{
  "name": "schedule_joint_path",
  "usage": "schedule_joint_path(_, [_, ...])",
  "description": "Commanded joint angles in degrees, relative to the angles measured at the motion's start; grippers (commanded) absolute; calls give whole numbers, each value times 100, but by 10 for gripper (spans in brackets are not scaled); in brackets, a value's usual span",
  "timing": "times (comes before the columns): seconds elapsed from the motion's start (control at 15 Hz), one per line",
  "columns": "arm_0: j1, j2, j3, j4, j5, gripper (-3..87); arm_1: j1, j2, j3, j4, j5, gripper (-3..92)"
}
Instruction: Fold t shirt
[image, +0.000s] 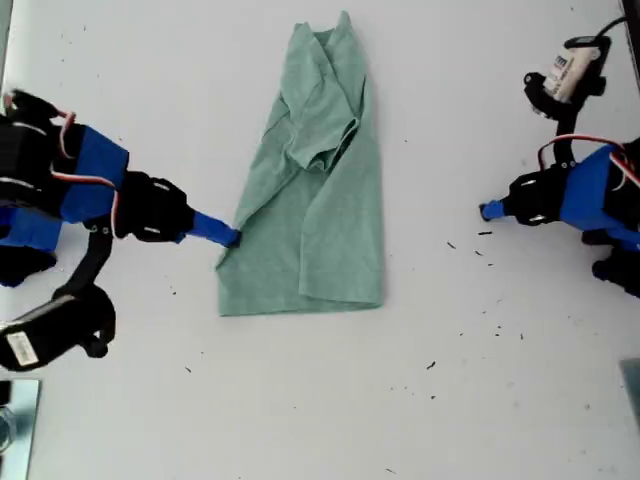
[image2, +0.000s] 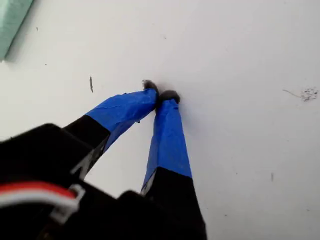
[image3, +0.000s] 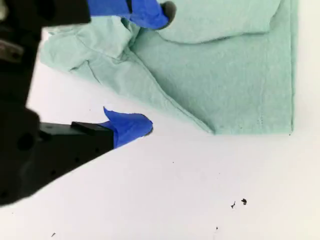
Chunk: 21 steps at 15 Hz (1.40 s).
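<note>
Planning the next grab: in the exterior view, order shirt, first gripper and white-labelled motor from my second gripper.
1. shirt, middle, at my second gripper.
2. my first gripper, exterior view's right.
3. white-labelled motor, exterior view's top right.
</note>
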<state>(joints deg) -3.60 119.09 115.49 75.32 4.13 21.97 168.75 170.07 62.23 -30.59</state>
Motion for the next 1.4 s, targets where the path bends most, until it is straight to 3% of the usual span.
schedule_joint_path(0.0, [0, -396, 316, -633, 105, 302, 26, 62, 26, 35, -44, 24])
schedule_joint_path(0.27, [18, -2030, 483, -1591, 158, 303, 18, 79, 26, 35, -53, 24])
schedule_joint_path(0.33, [0, -2329, 483, -1767, 193, 257, 9, 79, 26, 35, -62, 24])
schedule_joint_path(0.47, [70, -2479, 439, -1846, 114, -1, 9, 114, 44, 35, -70, 24])
schedule_joint_path(0.73, [-229, -360, 97, -492, 26, -2, 18, 202, 70, 53, -97, 24])
schedule_joint_path(0.93, [-255, -343, -721, -211, 158, -2, 26, 281, 97, 79, -97, 24])
schedule_joint_path(1.2, [9, -3103, -3894, -229, 703, -2, 9, 431, 141, 141, -70, 24])
schedule_joint_path(1.33, [141, -5229, -6495, 211, 1037, -2, -9, 483, 158, 167, -62, 24])
